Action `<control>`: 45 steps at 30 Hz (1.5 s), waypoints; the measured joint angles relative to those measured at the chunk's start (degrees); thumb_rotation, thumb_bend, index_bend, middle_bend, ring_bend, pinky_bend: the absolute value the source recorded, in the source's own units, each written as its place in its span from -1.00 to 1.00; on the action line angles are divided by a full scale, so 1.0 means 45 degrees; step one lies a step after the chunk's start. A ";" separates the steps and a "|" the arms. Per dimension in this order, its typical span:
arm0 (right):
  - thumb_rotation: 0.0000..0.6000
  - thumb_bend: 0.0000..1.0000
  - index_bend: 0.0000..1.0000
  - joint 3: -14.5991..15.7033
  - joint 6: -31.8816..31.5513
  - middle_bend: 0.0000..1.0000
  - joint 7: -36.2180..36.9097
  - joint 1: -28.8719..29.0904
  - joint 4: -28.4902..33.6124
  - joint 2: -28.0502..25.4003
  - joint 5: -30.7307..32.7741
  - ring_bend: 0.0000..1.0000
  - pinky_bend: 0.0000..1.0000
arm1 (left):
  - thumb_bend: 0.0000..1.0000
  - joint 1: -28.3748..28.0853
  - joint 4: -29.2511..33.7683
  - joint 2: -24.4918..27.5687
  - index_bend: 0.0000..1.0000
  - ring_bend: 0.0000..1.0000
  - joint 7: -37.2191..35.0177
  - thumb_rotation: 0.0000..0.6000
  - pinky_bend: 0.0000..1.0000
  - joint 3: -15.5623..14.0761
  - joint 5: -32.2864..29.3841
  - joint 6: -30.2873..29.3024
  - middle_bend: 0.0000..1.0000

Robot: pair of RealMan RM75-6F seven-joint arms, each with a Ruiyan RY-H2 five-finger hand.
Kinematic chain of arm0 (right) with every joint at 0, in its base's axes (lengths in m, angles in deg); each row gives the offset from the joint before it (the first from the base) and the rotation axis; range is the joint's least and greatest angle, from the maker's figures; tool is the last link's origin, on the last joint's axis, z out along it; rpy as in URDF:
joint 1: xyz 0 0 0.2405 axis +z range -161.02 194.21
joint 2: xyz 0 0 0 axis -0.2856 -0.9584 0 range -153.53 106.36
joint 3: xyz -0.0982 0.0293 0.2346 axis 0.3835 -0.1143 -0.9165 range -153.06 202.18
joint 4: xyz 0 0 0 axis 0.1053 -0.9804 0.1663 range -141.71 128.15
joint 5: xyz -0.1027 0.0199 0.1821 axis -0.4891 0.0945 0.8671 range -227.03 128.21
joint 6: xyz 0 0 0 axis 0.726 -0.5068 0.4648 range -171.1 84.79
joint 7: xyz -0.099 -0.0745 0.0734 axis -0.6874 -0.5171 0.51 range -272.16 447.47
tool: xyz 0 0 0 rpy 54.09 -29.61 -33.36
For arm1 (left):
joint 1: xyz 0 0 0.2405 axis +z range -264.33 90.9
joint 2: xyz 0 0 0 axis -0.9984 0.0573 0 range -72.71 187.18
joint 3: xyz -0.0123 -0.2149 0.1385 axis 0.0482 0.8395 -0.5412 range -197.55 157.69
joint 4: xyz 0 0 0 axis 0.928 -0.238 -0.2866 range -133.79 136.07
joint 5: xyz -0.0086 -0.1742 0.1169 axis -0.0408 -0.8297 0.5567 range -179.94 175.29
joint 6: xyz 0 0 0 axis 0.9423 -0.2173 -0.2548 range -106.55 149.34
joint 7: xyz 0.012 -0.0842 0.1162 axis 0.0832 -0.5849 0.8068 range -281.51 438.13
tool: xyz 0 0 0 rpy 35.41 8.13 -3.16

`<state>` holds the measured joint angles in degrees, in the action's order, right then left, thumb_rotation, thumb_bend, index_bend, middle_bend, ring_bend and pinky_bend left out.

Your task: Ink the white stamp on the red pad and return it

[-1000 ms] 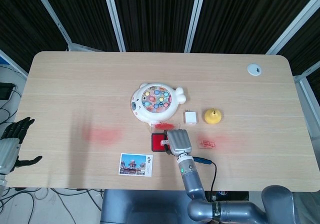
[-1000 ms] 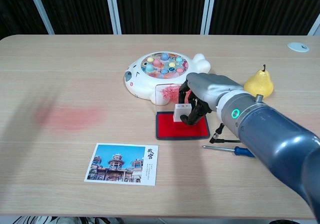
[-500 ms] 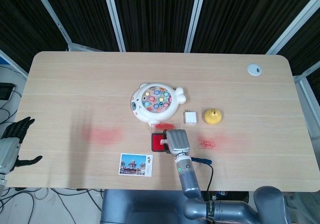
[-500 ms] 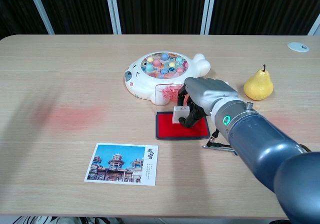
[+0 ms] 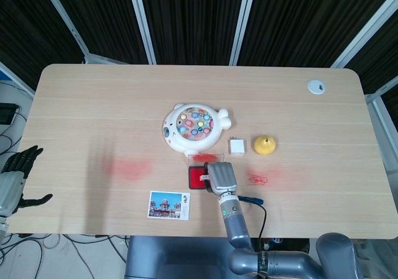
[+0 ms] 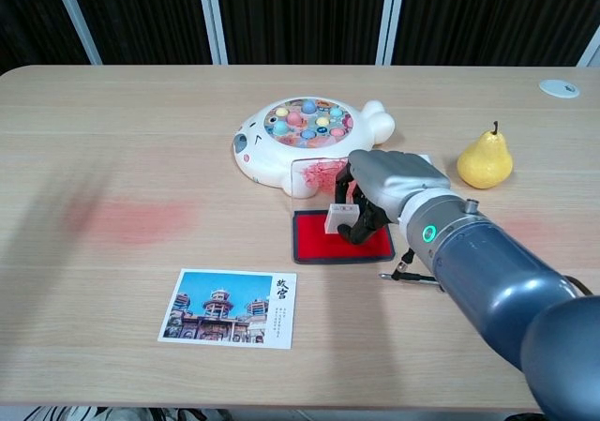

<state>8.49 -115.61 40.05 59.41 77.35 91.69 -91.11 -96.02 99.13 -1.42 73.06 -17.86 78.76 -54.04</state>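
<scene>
**Stamp over the red pad**

We've got the white stamp [image 6: 339,218] in our right hand [image 6: 386,188], fingers curled round it, right on the red pad [image 6: 319,245] near the middle of the worktop [image 6: 141,130]. Whether it's pressing, we can't tell. We want it flat and square, a firm straight push, no sliding. Our left hand [image 5: 15,173] hangs off the left edge, fingers spread, holding nothing.
</scene>
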 measured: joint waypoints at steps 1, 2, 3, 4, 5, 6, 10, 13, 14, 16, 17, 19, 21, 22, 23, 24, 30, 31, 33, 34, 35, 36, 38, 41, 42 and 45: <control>1.00 0.38 0.59 -0.0023 -0.0015 0.35 -0.0007 0.0008 0.0043 -0.0015 -0.0029 0.08 0.05 | -1.00 -0.0001 0.0000 0.0000 -1.00 -1.00 0.0000 1.00 -1.00 -0.0001 0.0001 0.0000 -1.00; 1.00 0.38 0.59 -0.0043 -0.0029 0.35 -0.0014 0.0016 0.0082 -0.0028 -0.0054 0.08 0.05 | -1.00 -0.0002 -0.0004 -0.0001 -1.00 -1.00 -0.0001 1.00 -1.00 -0.0001 0.0003 0.0000 -1.00; 1.00 0.38 0.59 -0.0063 -0.0045 0.35 -0.0022 0.0023 0.0125 -0.0043 -0.0077 0.08 0.05 | -1.00 -0.0002 -0.0004 -0.0002 -1.00 -1.00 0.0000 1.00 -1.00 0.0001 0.0004 -0.0007 -1.00; 1.00 0.38 0.59 -0.0094 -0.0069 0.35 -0.0035 0.0032 0.0186 -0.0064 -0.0105 0.08 0.05 | -1.00 -0.0002 -0.0005 -0.0004 -1.00 -1.00 0.0003 1.00 -1.00 0.0002 0.0004 -0.0010 -1.00; 1.00 0.38 0.59 -0.0121 -0.0094 0.35 -0.0042 0.0038 0.0235 -0.0079 -0.0129 0.08 0.05 | -1.00 -0.0001 -0.0008 -0.0007 -1.00 -1.00 0.0003 1.00 -1.00 -0.0001 0.0004 -0.0008 -1.00; 1.00 0.38 0.59 -0.0149 -0.0122 0.35 -0.0048 0.0044 0.0285 -0.0094 -0.0153 0.08 0.05 | -1.00 -0.0004 -0.0007 -0.0008 -1.00 -1.00 0.0007 1.00 -1.00 -0.0005 0.0006 -0.0003 -1.00; 1.00 0.38 0.59 -0.0239 -0.0200 0.35 -0.0150 0.0078 0.0408 -0.0132 -0.0164 0.08 0.05 | -1.00 -0.0007 0.0003 -0.0011 -1.00 -1.00 0.0008 1.00 -1.00 0.0002 -0.0004 -0.0008 -1.00; 1.00 0.38 0.59 -0.0259 -0.0212 0.35 -0.0194 0.0088 0.0402 -0.0121 -0.0111 0.08 0.05 | -1.00 -0.0007 0.0002 -0.0007 -1.00 -1.00 -0.0006 1.00 -1.00 0.0005 -0.0017 -0.0006 -1.00; 1.00 0.38 0.59 -0.0261 -0.0211 0.35 -0.0210 0.0090 0.0386 -0.0111 -0.0086 0.08 0.05 | -1.00 -0.0009 0.0003 -0.0005 -1.00 -1.00 -0.0013 1.00 -1.00 0.0006 -0.0019 -0.0003 -1.00; 1.00 0.38 0.59 -0.0256 -0.0198 0.35 -0.0234 0.0092 0.0328 -0.0078 -0.0032 0.08 0.05 | -1.00 -0.0012 0.0003 0.0000 -1.00 -1.00 -0.0020 1.00 -1.00 0.0006 -0.0018 0.0003 -1.00; 1.00 0.38 0.59 -0.0249 -0.0186 0.35 -0.0239 0.0090 0.0299 -0.0064 -0.0009 0.08 0.05 | -1.00 -0.0013 0.0000 0.0001 -1.00 -1.00 -0.0024 1.00 -1.00 0.0005 -0.0020 0.0005 -1.00; 1.00 0.38 0.59 -0.0221 -0.0160 0.35 -0.0254 0.0085 0.0213 -0.0030 0.0036 0.08 0.05 | -1.00 -0.0015 -0.0005 0.0004 -1.00 -1.00 -0.0046 1.00 -1.00 0.0006 -0.0028 0.0015 -1.00; 1.00 0.38 0.59 -0.0191 -0.0134 0.35 -0.0270 0.0079 0.0117 0.0003 0.0081 0.08 0.05 | -1.00 -0.0020 -0.0002 0.0012 -1.00 -1.00 -0.0066 1.00 -1.00 0.0011 -0.0034 0.0020 -1.00; 1.00 0.38 0.59 -0.0173 -0.0115 0.35 -0.0275 0.0074 0.0049 0.0027 0.0107 0.08 0.05 | -1.00 -0.0023 -0.0004 0.0013 -1.00 -1.00 -0.0069 1.00 -1.00 0.0012 -0.0035 0.0024 -1.00; 1.00 0.38 0.59 -0.0160 -0.0101 0.35 -0.0276 0.0070 -0.0003 0.0046 0.0125 0.08 0.05 | -1.00 -0.0024 -0.0004 0.0014 -1.00 -1.00 -0.0072 1.00 -1.00 0.0011 -0.0034 0.0028 -1.00; 1.00 0.38 0.59 -0.0146 -0.0085 0.35 -0.0275 0.0065 -0.0056 0.0065 0.0143 0.08 0.05 | -1.00 -0.0026 -0.0006 0.0015 -1.00 -1.00 -0.0076 1.00 -1.00 0.0008 -0.0032 0.0032 -1.00; 1.00 0.38 0.59 0.0002 0.0020 0.35 -0.0288 0.0012 -0.0360 0.0167 0.0221 0.08 0.05 | -1.00 -0.0030 -0.0012 0.0018 -1.00 -1.00 -0.0067 1.00 -1.00 0.0002 -0.0020 0.0029 -1.00; 1.00 0.38 0.59 0.0027 0.0037 0.35 -0.0289 -0.0006 -0.0399 0.0185 0.0235 0.08 0.05 | -1.00 -0.0028 -0.0013 0.0016 -1.00 -1.00 -0.0062 1.00 -1.00 0.0001 -0.0017 0.0025 -1.00; 1.00 0.39 0.59 0.0050 0.0059 0.35 -0.0285 -0.0030 -0.0431 0.0201 0.0252 0.08 0.05 | -1.00 -0.0024 -0.0018 0.0011 -1.00 -1.00 -0.0061 1.00 -1.00 0.0001 -0.0016 0.0011 -1.00; 1.00 0.39 0.59 0.0063 0.0067 0.35 -0.0285 -0.0043 -0.0440 0.0202 0.0253 0.08 0.05 | -1.00 -0.0022 -0.0021 0.0008 -1.00 -1.00 -0.0060 1.00 -1.00 0.0001 -0.0015 0.0007 -1.00; 1.00 0.39 0.59 0.0067 0.0070 0.35 -0.0284 -0.0050 -0.0442 0.0200 0.0252 0.08 0.05 | -1.00 -0.0022 -0.0022 0.0006 -1.00 -1.00 -0.0058 1.00 -1.00 0.0002 -0.0016 0.0005 -1.00; 1.00 0.39 0.59 0.0068 0.0069 0.35 -0.0282 -0.0056 -0.0435 0.0195 0.0248 0.08 0.05 | -1.00 -0.0022 -0.0021 0.0005 -1.00 -1.00 -0.0059 1.00 -1.00 0.0002 -0.0017 0.0004 -1.00; 1.00 0.39 0.59 0.0063 0.0054 0.35 -0.0275 -0.0066 -0.0399 0.0171 0.0217 0.08 0.05 | -1.00 -0.0021 -0.0020 0.0000 -1.00 -1.00 -0.0060 1.00 -1.00 0.0001 -0.0017 0.0001 -1.00; 1.00 0.39 0.59 0.0029 -0.0004 0.35 -0.0273 -0.0079 -0.0246 0.0093 0.0138 0.08 0.05 | -1.00 -0.0018 -0.0014 -0.0005 -1.00 -1.00 -0.0031 1.00 -1.00 -0.0002 -0.0019 -0.0005 -1.00; 1.00 0.39 0.59 0.0010 -0.0042 0.35 -0.0275 -0.0083 -0.0180 0.0061 0.0105 0.08 0.05 | -1.00 -0.0017 -0.0013 -0.0010 -1.00 -1.00 -0.0015 1.00 -1.00 -0.0002 -0.0030 -0.0003 -1.00; 1.00 0.39 0.59 -0.0067 -0.0165 0.35 -0.0303 -0.0096 0.0046 -0.0054 0.0027 0.08 0.05 | -1.00 -0.0016 -0.0021 -0.0032 -1.00 -1.00 0.0057 1.00 -1.00 -0.0001 -0.0045 -0.0012 -1.00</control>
<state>8.19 -116.36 38.68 58.98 77.56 91.45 -90.99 -96.09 99.04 -1.57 73.31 -17.86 78.56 -54.09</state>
